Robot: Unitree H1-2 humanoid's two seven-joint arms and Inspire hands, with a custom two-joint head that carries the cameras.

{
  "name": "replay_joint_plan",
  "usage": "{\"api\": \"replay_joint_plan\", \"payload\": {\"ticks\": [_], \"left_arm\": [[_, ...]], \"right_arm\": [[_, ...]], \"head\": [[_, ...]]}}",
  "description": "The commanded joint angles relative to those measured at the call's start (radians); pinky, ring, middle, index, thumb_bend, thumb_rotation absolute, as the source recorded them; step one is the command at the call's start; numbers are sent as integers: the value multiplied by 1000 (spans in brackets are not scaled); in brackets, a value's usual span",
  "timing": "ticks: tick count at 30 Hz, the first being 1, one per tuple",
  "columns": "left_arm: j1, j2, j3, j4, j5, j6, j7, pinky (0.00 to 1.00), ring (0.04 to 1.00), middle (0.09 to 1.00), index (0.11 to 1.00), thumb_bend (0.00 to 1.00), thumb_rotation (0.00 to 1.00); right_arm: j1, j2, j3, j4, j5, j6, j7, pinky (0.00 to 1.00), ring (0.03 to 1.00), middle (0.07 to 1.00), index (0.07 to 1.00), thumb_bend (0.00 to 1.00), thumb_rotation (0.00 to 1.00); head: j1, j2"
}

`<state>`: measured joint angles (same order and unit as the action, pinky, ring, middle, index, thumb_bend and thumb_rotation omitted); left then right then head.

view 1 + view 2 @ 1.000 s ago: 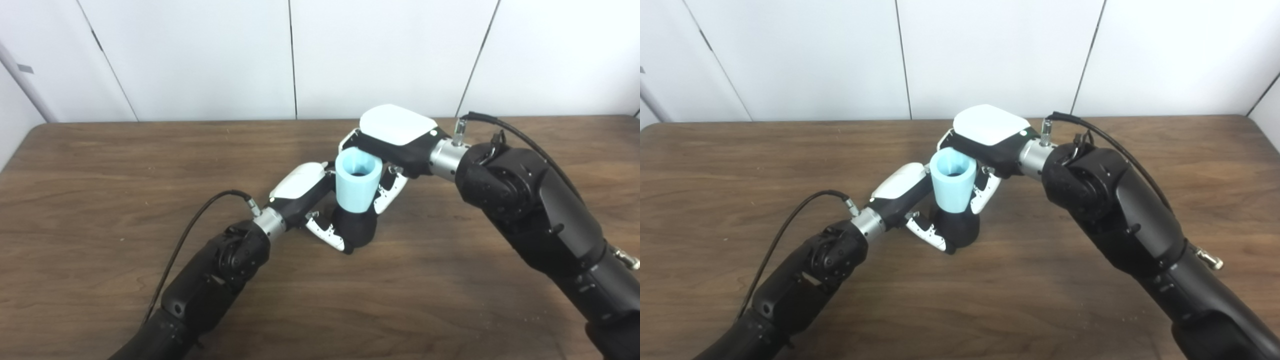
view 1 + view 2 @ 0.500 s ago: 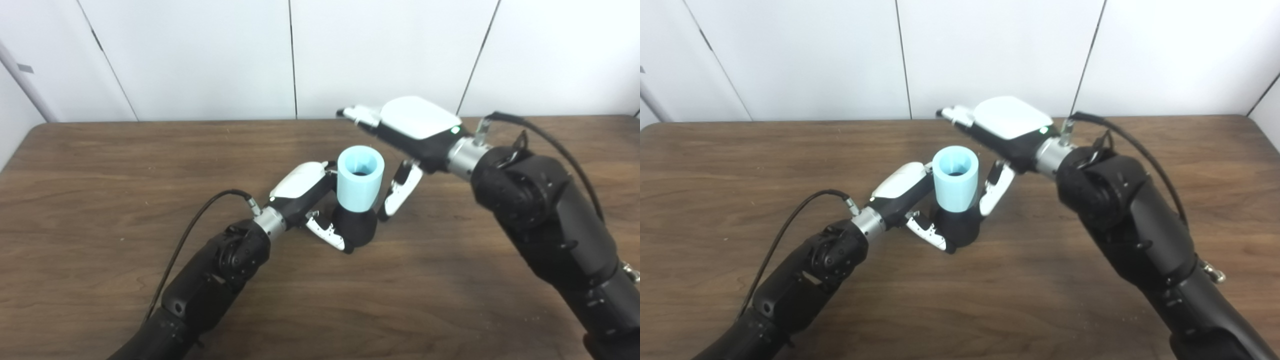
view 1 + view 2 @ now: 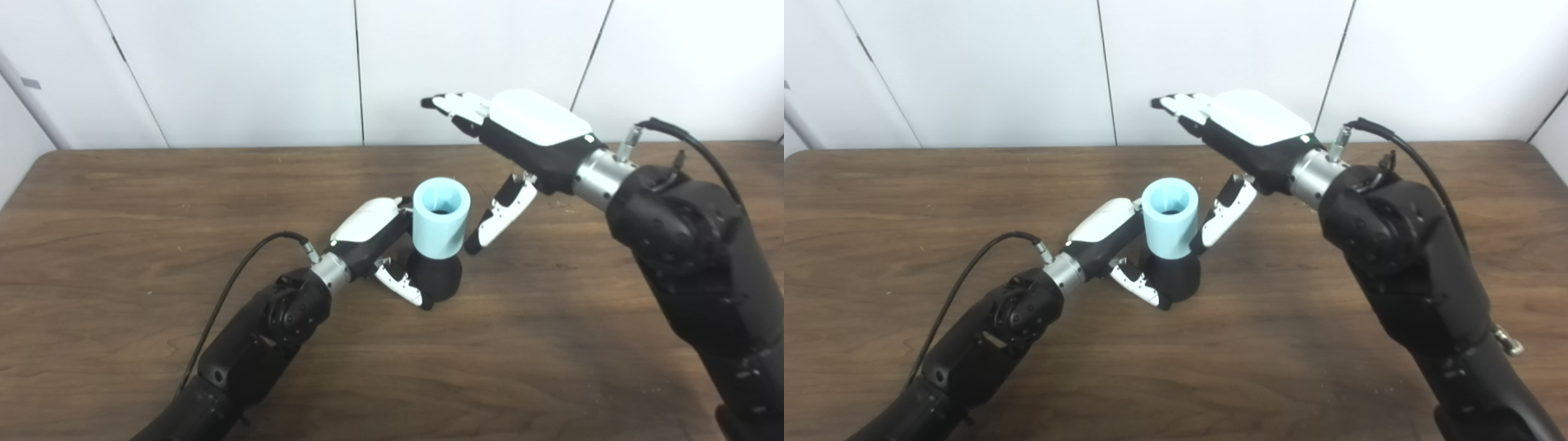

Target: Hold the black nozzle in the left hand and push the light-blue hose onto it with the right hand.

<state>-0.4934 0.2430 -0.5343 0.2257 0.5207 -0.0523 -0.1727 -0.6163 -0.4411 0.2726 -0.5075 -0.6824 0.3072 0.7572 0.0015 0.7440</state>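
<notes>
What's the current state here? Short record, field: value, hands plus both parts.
left hand: shut on black nozzle, low at the table
black nozzle: upright, base at the wooden table
light-blue hose: seated on the nozzle's top, open end up
right hand: open, fingers spread, raised to the right of the hose, holding nothing
right thumb: points down beside the hose; contact cannot be told
task status: hose appears fitted
</notes>
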Motion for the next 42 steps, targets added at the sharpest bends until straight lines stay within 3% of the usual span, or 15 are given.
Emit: {"api": "replay_joint_plan", "payload": {"ticks": [1, 6, 10, 21, 35, 42], "left_arm": [[46, 21, -37, 71, 31, 29, -86, 1000, 593, 481, 485, 526, 0], [44, 26, -36, 69, 29, 29, -89, 1000, 602, 491, 481, 526, 0], [42, 29, -36, 69, 27, 30, -91, 1000, 607, 495, 479, 525, 0], [40, 30, -34, 69, 24, 19, -84, 1000, 605, 496, 478, 525, 0], [42, 32, -33, 72, 30, 14, -79, 1000, 603, 496, 478, 525, 0], [41, 33, -31, 66, 29, 22, -86, 1000, 606, 496, 478, 525, 0]], "right_arm": [[-23, -26, -5, -40, 35, -10, 23, 933, 1000, 1000, 1000, 1000, 341], [-21, -70, 30, -79, 124, -20, 110, 961, 1000, 1000, 1000, 1000, 318], [-9, -79, 41, -87, 148, -4, 131, 975, 1000, 1000, 1000, 1000, 344], [27, -85, 62, -81, 158, 5, 144, 1000, 1000, 1000, 1000, 988, 530], [92, -117, 65, -51, 172, -40, 119, 1000, 1000, 1000, 1000, 894, 606], [134, -140, 83, -37, 146, -94, 87, 1000, 1000, 1000, 1000, 851, 642]], "head": [[0, -1], [3, -3], [2, -4], [1, -6], [1, -5], [3, 4]]}}
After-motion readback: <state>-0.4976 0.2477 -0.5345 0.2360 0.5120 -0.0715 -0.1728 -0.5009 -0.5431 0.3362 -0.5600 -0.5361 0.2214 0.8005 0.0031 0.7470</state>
